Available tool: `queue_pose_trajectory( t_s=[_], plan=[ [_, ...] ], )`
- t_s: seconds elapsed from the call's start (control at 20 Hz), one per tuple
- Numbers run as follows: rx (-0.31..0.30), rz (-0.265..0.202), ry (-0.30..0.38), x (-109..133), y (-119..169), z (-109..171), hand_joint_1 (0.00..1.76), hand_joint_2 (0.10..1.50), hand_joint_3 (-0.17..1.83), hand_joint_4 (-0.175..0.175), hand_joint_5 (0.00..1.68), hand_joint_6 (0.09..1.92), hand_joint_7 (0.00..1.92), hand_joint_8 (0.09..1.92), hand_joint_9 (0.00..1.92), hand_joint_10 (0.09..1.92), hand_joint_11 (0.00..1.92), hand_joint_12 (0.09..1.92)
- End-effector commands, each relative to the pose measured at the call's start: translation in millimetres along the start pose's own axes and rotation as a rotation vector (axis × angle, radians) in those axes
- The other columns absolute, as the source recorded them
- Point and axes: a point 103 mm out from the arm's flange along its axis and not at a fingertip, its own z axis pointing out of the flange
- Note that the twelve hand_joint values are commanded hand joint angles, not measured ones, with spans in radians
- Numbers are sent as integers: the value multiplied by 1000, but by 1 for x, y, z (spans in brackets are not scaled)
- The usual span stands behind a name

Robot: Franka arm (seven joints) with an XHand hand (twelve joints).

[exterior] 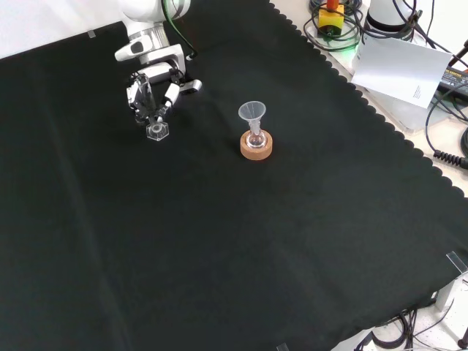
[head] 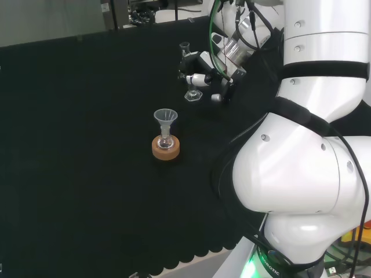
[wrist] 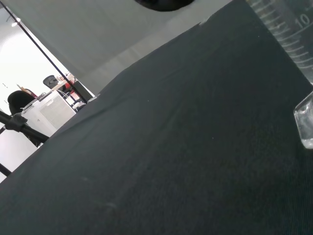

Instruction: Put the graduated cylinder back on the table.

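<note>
A clear graduated cylinder point(head: 188, 72) is held upright at the far side of the black cloth in the head view, and its hexagonal foot point(head: 192, 96) is well above the cloth. The hand point(head: 204, 74) is beside it with fingers curled round the tube. In the front view the hand point(exterior: 155, 84) comes down from the top left and the cylinder's foot point(exterior: 156, 131) shows just below the fingertips. The wrist view has the cylinder's graduated wall point(wrist: 288, 29) and a corner of its foot point(wrist: 305, 122) close by.
A clear funnel point(head: 165, 118) sits in a small flask on a cork ring point(head: 166, 147), nearer than the hand in the head view; the same cork ring point(exterior: 257, 148) lies right of the hand in the front view. A white sheet point(exterior: 401, 67) and cables lie beyond the cloth's scalloped edge.
</note>
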Motion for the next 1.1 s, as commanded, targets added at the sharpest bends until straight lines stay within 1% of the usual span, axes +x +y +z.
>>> queue_pose_trajectory(
  t_s=[0.05, 0.15, 0.35, 0.6, 0.75, 0.95, 1.0, 1.05, 1.1],
  plan=[
    [-10, 6, 21, -4, 0, 5, 1124, 1155, 3, -145, 915, 1115, 1183, 329, 1398, 87, 1254, 730],
    [-20, 6, 23, -4, 0, 6, 1122, 1160, 4, -146, 904, 1132, 1164, 347, 1391, 87, 1242, 743],
    [-26, 5, 29, -4, 1, 9, 1115, 1175, 4, -149, 874, 1173, 1092, 440, 1368, 87, 1212, 777],
    [-18, -4, 37, -3, -1, 12, 1105, 1192, 3, -147, 841, 1217, 1007, 539, 1338, 87, 1183, 809],
    [-17, -2, 45, -4, -3, 11, 1101, 1198, 1, -144, 828, 1232, 947, 589, 1311, 87, 1131, 846],
    [-8, -3, 55, -6, -6, 10, 1095, 1189, -2, -120, 843, 1208, 894, 621, 1285, 87, 1069, 895],
    [-5, -2, 61, -6, -6, 10, 1089, 1186, -2, -105, 847, 1202, 877, 629, 1277, 87, 1047, 916],
    [-1, -2, 67, -6, -7, 10, 1078, 1183, -2, -79, 850, 1197, 848, 634, 1264, 87, 1014, 944],
    [6, -3, 76, -7, -7, 10, 1064, 1159, -15, -66, 817, 1081, 814, 628, 1242, 87, 973, 971]
  ],
)
